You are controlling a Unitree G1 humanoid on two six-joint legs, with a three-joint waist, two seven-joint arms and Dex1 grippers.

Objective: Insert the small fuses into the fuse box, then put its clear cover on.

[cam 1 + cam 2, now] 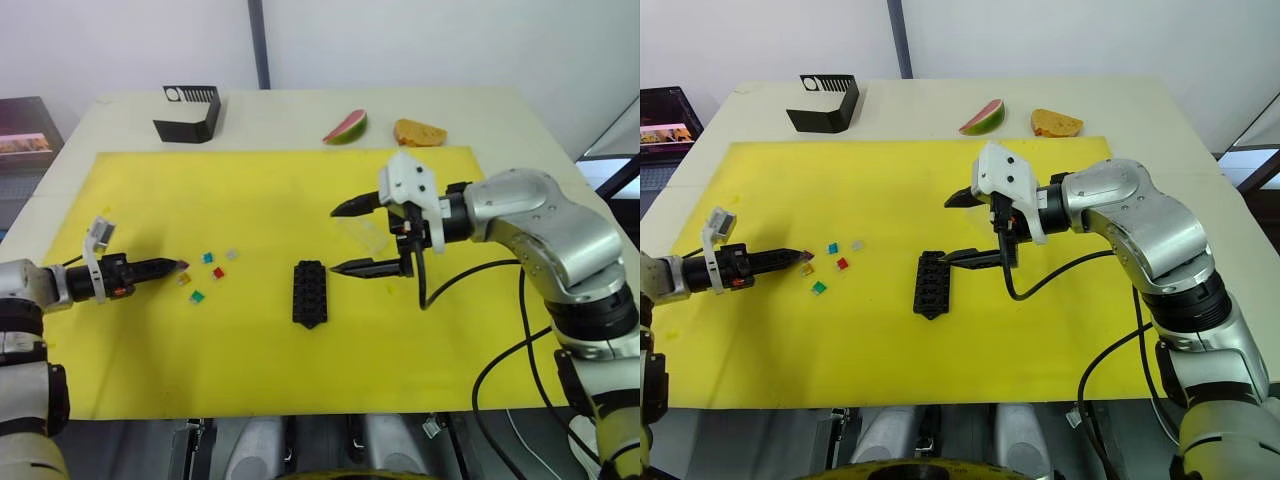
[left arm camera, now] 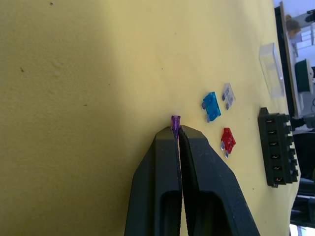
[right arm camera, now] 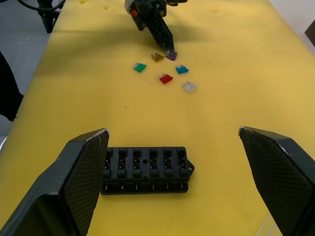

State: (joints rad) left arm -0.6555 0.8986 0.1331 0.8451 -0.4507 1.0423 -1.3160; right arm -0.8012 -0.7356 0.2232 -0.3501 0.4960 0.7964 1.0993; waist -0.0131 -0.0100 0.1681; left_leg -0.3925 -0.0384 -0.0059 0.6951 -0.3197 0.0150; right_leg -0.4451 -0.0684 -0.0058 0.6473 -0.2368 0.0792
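1. Pale tabletop (image 1: 120, 115) is covered over most of its width by a yellow mat (image 1: 250, 350), on which all the task items are laid.
2. The left gripper (image 1: 176, 265) is seen low over the mat's left part, its two fingers pressed together on a purple fuse (image 2: 175, 122), which is pinched at the very tips with its end sticking out.
3. Just beyond those tips the loose fuses are scattered: an orange fuse (image 3: 157, 57) beside the purple one, a green fuse (image 3: 140, 67), a red fuse (image 2: 227, 139), a teal fuse (image 2: 211, 105) and a pale grey fuse (image 2: 229, 94).
4. The fuse box (image 1: 309, 292) is set flat near the mat's middle, well apart from the fuses, with its two rows of slots facing up; no fuse is seen in them.
5. The right gripper (image 1: 347, 238) is held above the mat just right of the fuse box, its fingers spread wide with nothing between them.
6. The clear cover (image 1: 366, 232) is lying on the mat beside the right gripper, close to the fuse box's far right.
7. At the table's far edge a black bracket (image 1: 187, 113), a watermelon slice (image 1: 346, 127) and a piece of bread (image 1: 420, 132) are placed off the mat.
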